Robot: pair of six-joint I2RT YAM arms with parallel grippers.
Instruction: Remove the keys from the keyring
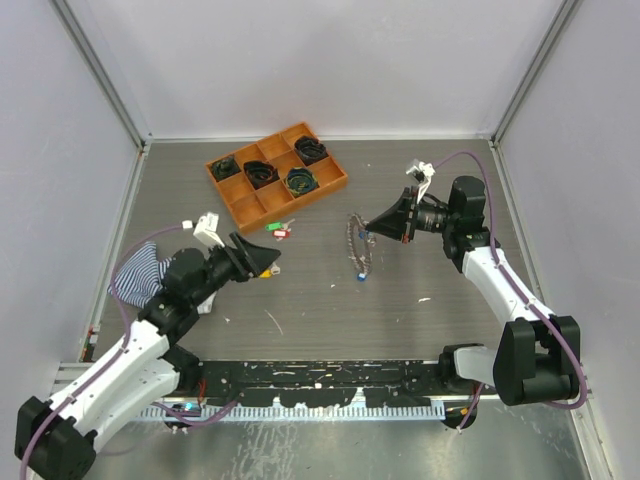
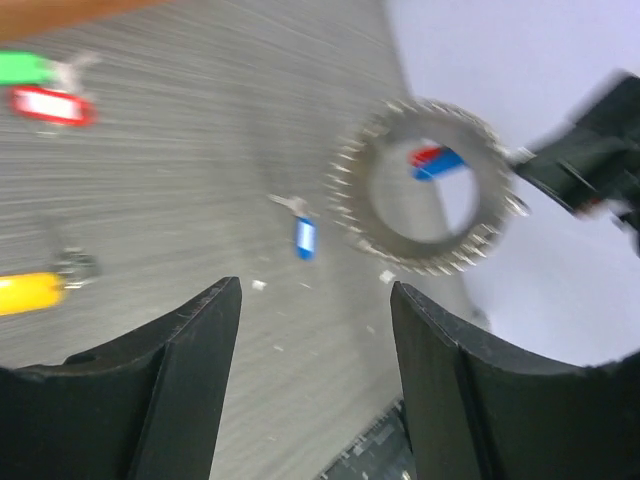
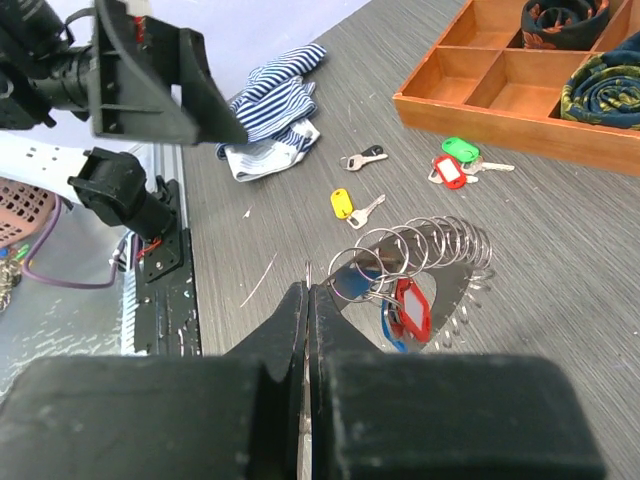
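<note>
My right gripper (image 1: 368, 233) (image 3: 307, 292) is shut on the edge of the keyring (image 1: 354, 246) (image 3: 432, 248) (image 2: 352, 195), holding it upright above the table. A red-tagged key (image 3: 412, 308) and a blue-tagged one still hang on the ring. My left gripper (image 1: 266, 262) (image 2: 315, 292) is open and empty, to the left of the ring and apart from it. Loose keys lie on the table: a yellow-tagged one (image 1: 268, 272) (image 2: 25, 293) (image 3: 343, 203) just by the left fingers, a blue one (image 1: 358, 277) (image 2: 305, 238) under the ring, and a red (image 3: 447, 171) and a green one (image 3: 460, 149) near the tray.
An orange compartment tray (image 1: 232, 193) (image 3: 470, 105) holding black coiled bundles stands at the back. A striped cloth (image 1: 135, 268) (image 3: 275, 105) lies at the left, beside my left arm. One plain key (image 3: 363, 158) lies near the cloth.
</note>
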